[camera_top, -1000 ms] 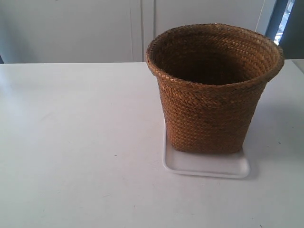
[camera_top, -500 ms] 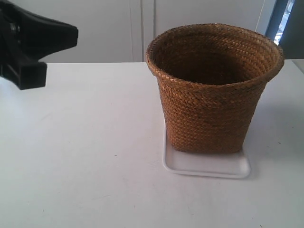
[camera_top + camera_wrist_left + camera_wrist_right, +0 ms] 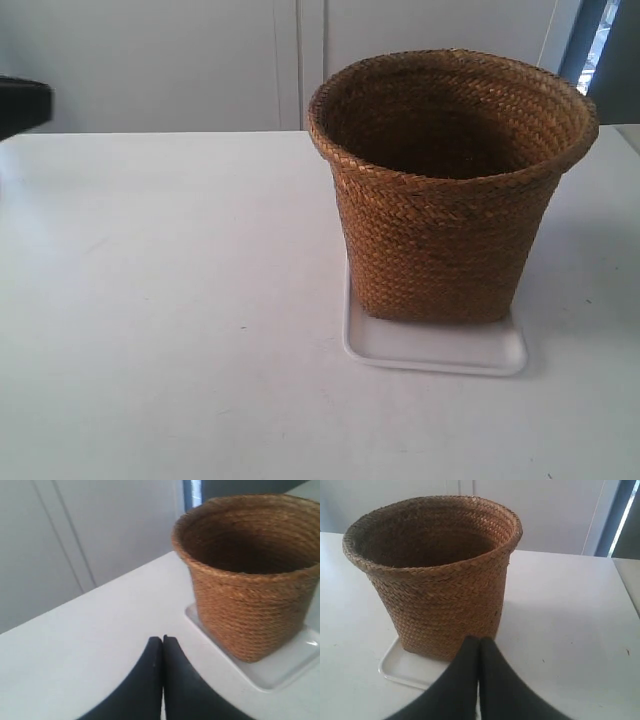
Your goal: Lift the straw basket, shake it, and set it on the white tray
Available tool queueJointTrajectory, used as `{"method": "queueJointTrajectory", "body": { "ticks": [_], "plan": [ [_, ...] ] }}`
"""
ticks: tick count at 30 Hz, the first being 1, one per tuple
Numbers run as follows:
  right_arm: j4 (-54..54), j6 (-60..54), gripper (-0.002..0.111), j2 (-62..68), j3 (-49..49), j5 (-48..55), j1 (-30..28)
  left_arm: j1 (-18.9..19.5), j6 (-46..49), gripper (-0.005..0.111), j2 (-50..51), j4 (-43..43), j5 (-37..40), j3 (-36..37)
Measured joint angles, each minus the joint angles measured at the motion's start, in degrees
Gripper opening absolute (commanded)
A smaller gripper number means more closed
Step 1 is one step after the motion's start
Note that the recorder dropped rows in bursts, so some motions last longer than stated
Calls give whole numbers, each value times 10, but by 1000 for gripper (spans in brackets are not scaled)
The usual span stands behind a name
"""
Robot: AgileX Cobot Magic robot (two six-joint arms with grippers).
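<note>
straw basket (image 3: 445,190) upright on white tray (image 3: 440,350); table (image 3: 170,300) around.

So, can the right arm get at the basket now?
Probably yes: the right gripper points straight at the basket, with nothing between them. Its jaws are shut and must open first.

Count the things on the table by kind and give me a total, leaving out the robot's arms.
straw basket: 1
white tray: 1
Total: 2
</note>
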Motion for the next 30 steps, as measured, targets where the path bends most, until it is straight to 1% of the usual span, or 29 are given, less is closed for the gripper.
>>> {"method": "queueJointTrajectory", "body": {
  "ticks": [2,7,8,9,10,11,12,13,14,16,17,20,22,23,27,30],
  "plan": [
    [0,0,0,0,0,1,0,36,-4,0,-28,1,13,1],
    [0,2,0,0,0,8,0,98,-24,0,-94,5,35,8],
    [0,2,0,0,0,2,0,120,-29,0,-114,16,36,16],
    [0,2,0,0,0,-1,0,131,-30,0,-124,30,37,19],
    [0,2,0,0,0,-12,0,148,-45,0,-140,75,42,26],
    [0,2,0,0,0,-19,0,155,-61,0,-147,103,43,26],
    [0,2,0,0,0,-32,0,162,-107,0,-155,152,44,27],
    [0,2,0,0,0,-37,0,164,-141,0,-158,175,44,27],
    [0,2,0,0,0,-47,0,171,-206,0,-159,211,43,28],
    [0,2,0,0,0,-57,0,187,-290,0,-159,259,28,33],
    [0,2,0,0,0,-61,0,198,-312,0,-158,273,25,37],
    [-2,2,0,0,0,-62,0,208,-326,0,-154,296,25,69],
    [-13,2,0,0,7,-64,0,209,-337,0,-154,298,28,107],
    [-18,2,0,0,15,-64,0,209,-358,0,-154,298,37,126],
    [-19,2,0,0,25,-38,0,209,-395,0,-156,298,62,139],
    [-19,2,0,-1,25,-14,0,209,-403,0,-160,300,69,140]
  ]
}}
